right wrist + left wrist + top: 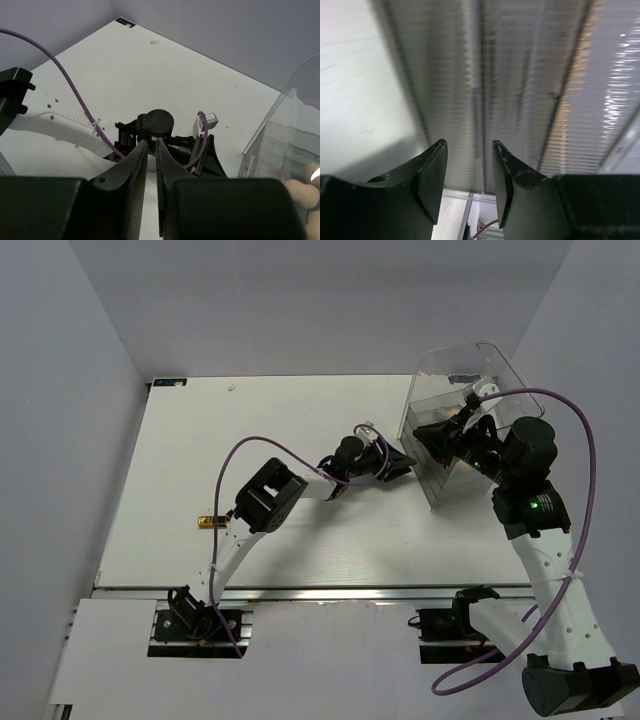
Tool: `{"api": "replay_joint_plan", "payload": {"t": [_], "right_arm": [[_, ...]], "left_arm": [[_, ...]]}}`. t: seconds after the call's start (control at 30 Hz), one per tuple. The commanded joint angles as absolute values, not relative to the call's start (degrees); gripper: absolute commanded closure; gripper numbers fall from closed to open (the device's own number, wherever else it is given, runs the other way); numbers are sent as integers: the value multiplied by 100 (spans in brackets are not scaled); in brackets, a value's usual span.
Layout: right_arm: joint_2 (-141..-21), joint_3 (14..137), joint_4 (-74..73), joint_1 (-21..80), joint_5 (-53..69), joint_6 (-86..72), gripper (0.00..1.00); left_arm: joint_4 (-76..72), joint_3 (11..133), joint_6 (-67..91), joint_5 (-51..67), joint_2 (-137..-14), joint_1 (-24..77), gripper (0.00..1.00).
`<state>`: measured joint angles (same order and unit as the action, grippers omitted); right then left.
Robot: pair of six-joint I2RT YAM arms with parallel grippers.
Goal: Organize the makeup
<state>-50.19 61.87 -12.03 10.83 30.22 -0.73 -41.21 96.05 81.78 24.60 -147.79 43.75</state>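
The clear plastic drawer box stands at the back right. Peach sponges lie inside it and show faintly in the top view. One gold-and-dark-red lipstick tube lies on the table at the left, beside the left arm. My left gripper is open and empty, its tips close to the box's ribbed wall. My right gripper sits above the box's left side, its fingers nearly together with nothing seen between them. The palettes are out of view.
The left arm's wrist and its purple cable lie just ahead of my right gripper. The white table ends at grey walls at the back and sides. A small black tag sits at the back left corner.
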Motion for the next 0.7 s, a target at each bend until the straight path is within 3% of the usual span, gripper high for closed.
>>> {"api": "replay_joint_plan", "payload": {"t": [0.0,0.33,0.5,0.67], "right_arm": [[-4939,6091,-1063,1046,3076,-97,82],[-4922,6073,-1046,1046,3041,-88,82],[-4922,6082,-1037,1037,3032,-88,82],[-4931,6091,-1028,1037,3067,-97,82]], "left_arm": [[-4263,9905,8200,2522,-14739,4421,49],[-3797,10309,8165,2514,-14941,4447,50],[-3709,10345,8182,2487,-14976,4465,59],[-3718,10467,8209,2400,-15038,4465,59]]}}
